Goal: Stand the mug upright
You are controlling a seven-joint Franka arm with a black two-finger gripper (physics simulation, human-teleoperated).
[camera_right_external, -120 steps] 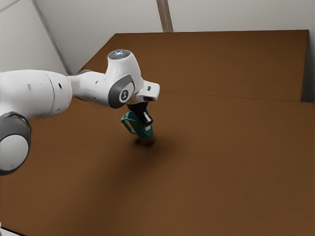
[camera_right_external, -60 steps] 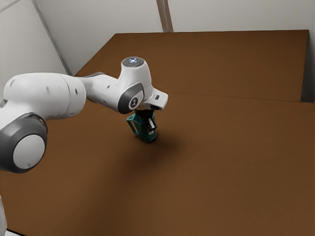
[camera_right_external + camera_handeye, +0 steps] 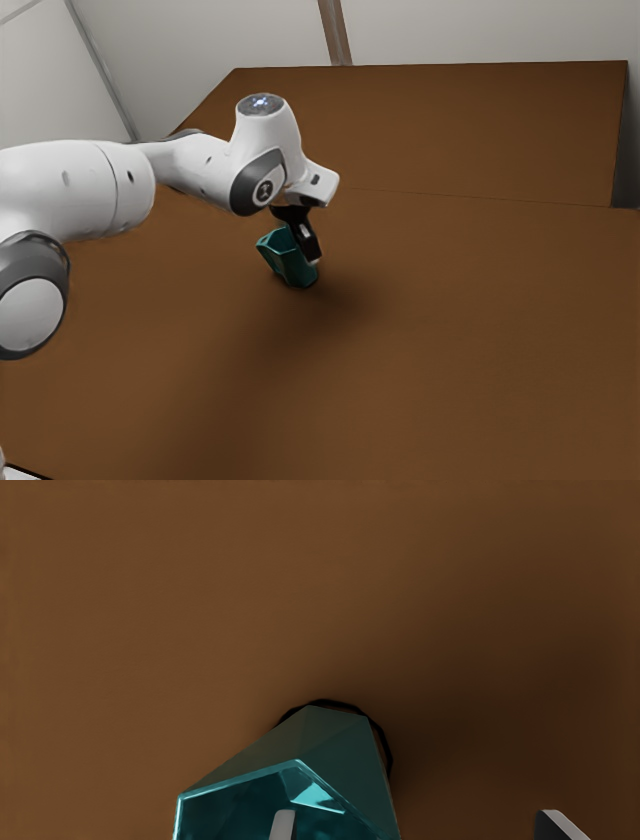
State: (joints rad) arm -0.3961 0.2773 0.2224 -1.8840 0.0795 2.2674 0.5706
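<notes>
1 mug (image 3: pixel 330 750) | 1 arm (image 3: pixel 75 188) | 1 grppr (image 3: pixel 307 256) | 2 fngrs (image 3: pixel 283 826) | 1 tbl (image 3: pixel 450 340)

Teal mug (image 3: pixel 340 750), one finger (image 3: pixel 283 826) at its mouth

In the exterior view, we see the teal, faceted mug (image 3: pixel 287 262) tilted at the brown table (image 3: pixel 450 340), just off the view's centre toward eight o'clock, its top leaning toward eleven o'clock. Our wrist view shows its angular rim and glossy inside.

The mug (image 3: pixel 284 258) is on the table (image 3: pixel 460 330), one of the fingers (image 3: pixel 306 239) at its mouth, the other outside.
</notes>
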